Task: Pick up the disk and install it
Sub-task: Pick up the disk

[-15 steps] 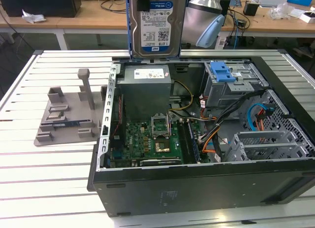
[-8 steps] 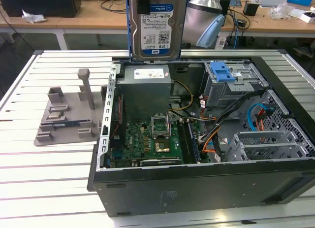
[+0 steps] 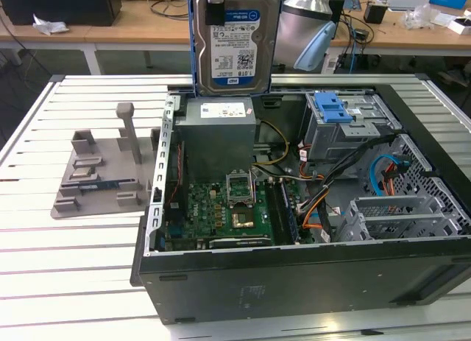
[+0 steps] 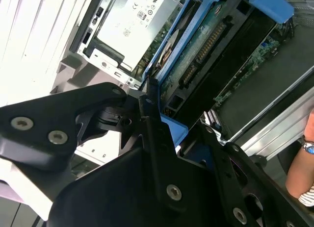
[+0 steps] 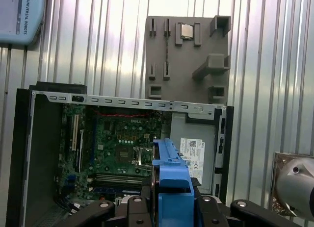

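The disk [image 3: 235, 39], a silver hard drive with a white-and-blue label and blue rails, hangs upright in the air above the back edge of the open computer case [image 3: 294, 275], over the power supply. My gripper [image 5: 171, 207] is shut on it. In the first wrist view the blue carrier [image 5: 171, 183] sits between the black fingers [image 5: 135, 207]. In the second wrist view the disk's [image 4: 206, 50] connector edge and green board face the camera, running away from the gripper [image 4: 157, 119].
Inside the case lie the grey power supply [image 3: 218, 131], the motherboard [image 3: 221, 208], a drive cage with a blue latch [image 3: 335, 105] and cables. A grey fixture [image 3: 103, 168] stands on the slatted table at the exterior view's left. A person's arm [image 4: 301, 168] is near the case.
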`<state>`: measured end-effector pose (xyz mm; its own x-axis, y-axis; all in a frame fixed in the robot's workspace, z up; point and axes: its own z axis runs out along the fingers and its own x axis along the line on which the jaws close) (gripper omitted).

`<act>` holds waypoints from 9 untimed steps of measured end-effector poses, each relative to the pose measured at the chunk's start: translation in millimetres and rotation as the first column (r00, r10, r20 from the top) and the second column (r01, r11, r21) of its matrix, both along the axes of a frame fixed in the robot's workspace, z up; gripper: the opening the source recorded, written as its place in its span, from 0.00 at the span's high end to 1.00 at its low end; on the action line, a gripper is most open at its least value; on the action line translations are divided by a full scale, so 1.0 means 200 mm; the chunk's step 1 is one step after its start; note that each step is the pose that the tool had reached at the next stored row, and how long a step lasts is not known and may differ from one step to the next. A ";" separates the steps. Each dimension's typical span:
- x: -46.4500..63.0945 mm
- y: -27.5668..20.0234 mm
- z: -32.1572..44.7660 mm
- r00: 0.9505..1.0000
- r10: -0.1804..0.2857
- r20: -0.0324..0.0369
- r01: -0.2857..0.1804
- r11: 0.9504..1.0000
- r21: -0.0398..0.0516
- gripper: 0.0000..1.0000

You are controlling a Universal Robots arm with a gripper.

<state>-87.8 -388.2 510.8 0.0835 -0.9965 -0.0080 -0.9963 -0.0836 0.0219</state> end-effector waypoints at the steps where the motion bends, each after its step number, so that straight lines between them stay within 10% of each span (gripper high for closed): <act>1: 0.00 -0.003 -0.002 1.000 0.000 0.000 0.000 1.000 0.000 0.63; 9: 0.00 -0.018 -0.010 1.000 0.000 0.000 0.000 1.000 0.000 0.63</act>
<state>-87.4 -391.7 508.8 0.0835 -0.9965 -0.0078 -0.9963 -0.0836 0.0222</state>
